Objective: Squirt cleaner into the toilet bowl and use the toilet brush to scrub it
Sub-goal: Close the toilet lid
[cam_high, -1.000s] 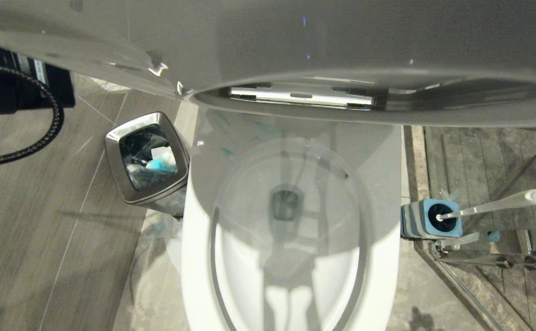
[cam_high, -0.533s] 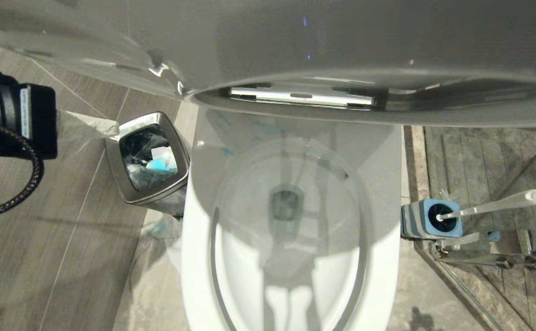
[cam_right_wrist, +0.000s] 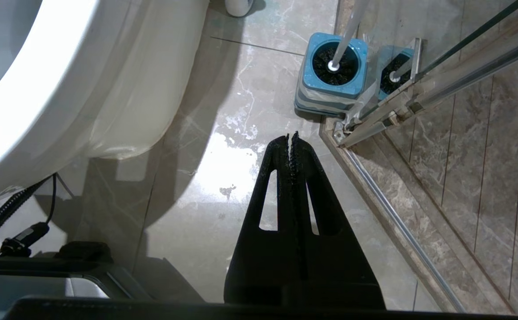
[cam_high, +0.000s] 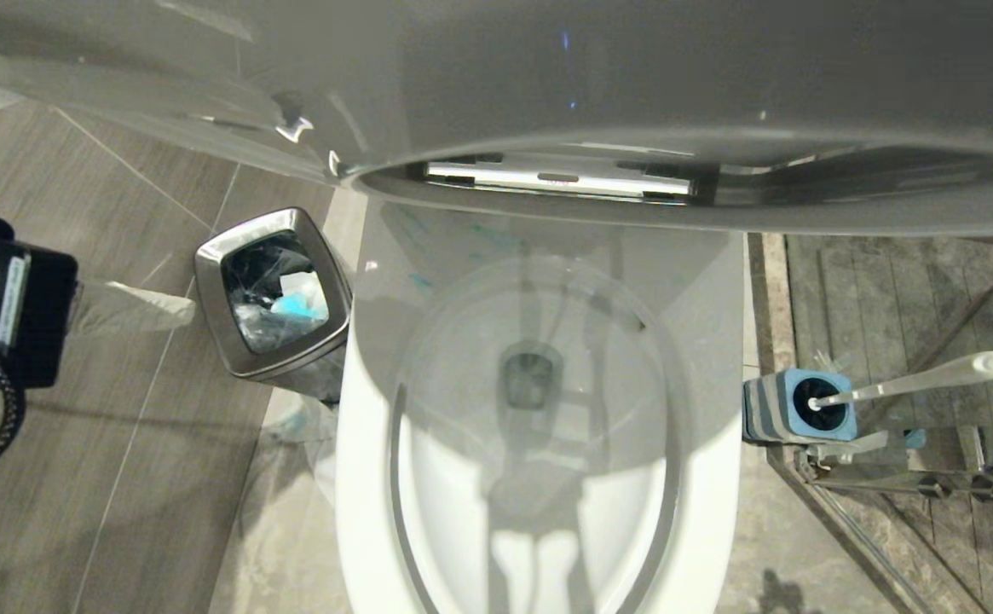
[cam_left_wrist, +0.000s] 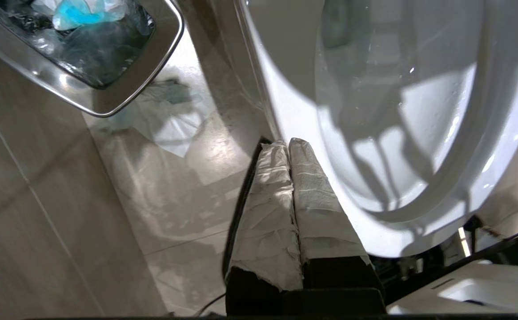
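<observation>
Grey wood-look floor tiles [cam_high: 121, 477] fill the left of the head view, with marbled stone around the foot of the toilet bowl [cam_high: 530, 477], which stands open in the middle, lid raised. Faint pale blue streaks of cleaner [cam_high: 418, 280] mark the porcelain near the back rim; the water looks uncoloured. A small steel bin [cam_high: 273, 294] sits on the floor just beside the bowl's left flank, blue-stained tissue inside. On the right, the toilet brush [cam_high: 914, 381] rests in its striped holder [cam_high: 794, 408], tucked against the shower's glass edge, probably so it stays within reach of the right arm. The left gripper [cam_high: 134, 307] hangs near the left edge, above the floor, tips towards the bin.

From the left wrist, the left gripper [cam_left_wrist: 291, 144] has its two paper-wrapped fingers [cam_left_wrist: 319, 200] pressed together, holding nothing, just beside the outer wall of the toilet bowl [cam_left_wrist: 419, 111], with the bin [cam_left_wrist: 121, 95] further off.

From the right wrist, the right gripper [cam_right_wrist: 291, 135] is also closed and empty, above wet marbled floor [cam_right_wrist: 223, 173], pointing roughly at the toilet brush [cam_right_wrist: 345, 31] in its holder [cam_right_wrist: 332, 84], near the glass door rail [cam_right_wrist: 419, 102]. The brush looks untouched, so scrubbing is likely still to come.
</observation>
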